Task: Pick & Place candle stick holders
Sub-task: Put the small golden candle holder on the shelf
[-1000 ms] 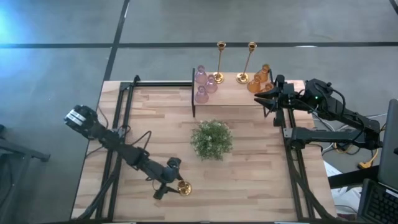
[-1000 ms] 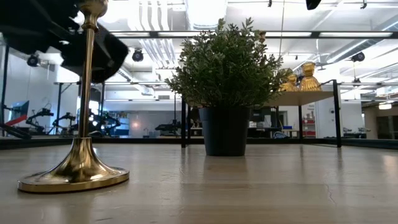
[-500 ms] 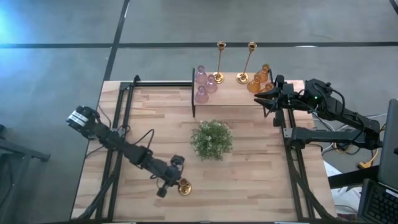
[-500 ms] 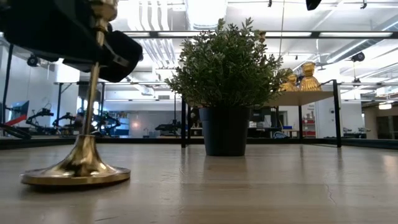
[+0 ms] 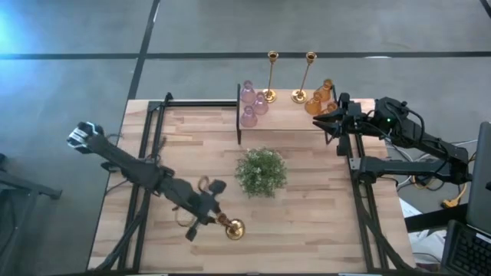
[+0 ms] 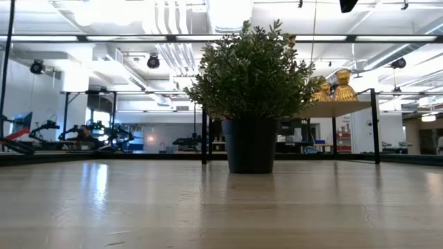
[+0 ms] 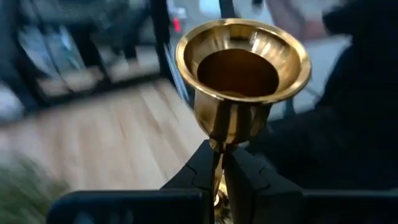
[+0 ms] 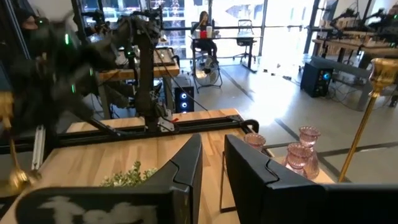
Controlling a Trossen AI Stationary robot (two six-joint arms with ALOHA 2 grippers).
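Observation:
My left gripper (image 5: 215, 219) is shut on a brass candle stick holder (image 5: 230, 228) near the table's front, left of the plant; the left wrist view shows its open cup (image 7: 242, 65) right above my fingers. It is out of the low view. On a raised shelf (image 5: 288, 107) at the far edge stand pink glass holders (image 5: 251, 103), two brass holders (image 5: 270, 77) and amber glass holders (image 5: 321, 98). My right gripper (image 5: 328, 121) hovers just beside the amber ones, its fingers (image 8: 186, 168) slightly open with nothing between them. My left gripper pinches the brass holder's thin stem (image 7: 219, 163) just under the cup between its two fingers, which lie across the stem. The holder is lifted clear of the table and tilted, its round base (image 5: 233, 228) toward the table's right beyond the fingers.
A bushy green plant in a dark pot (image 5: 261, 171) (image 6: 250, 90) stands mid-table between the held holder and the shelf. Black frame rails (image 5: 146, 153) run along both sides of the wooden table. The shelf's dark post (image 5: 238, 123) stands at its left end.
My left gripper has taken the brass holder up off the table: a second ago it stood upright on its base, then it tipped, and now it is tilted, clear of the table and above the low view. The gripper has gone slightly toward the table's far side.

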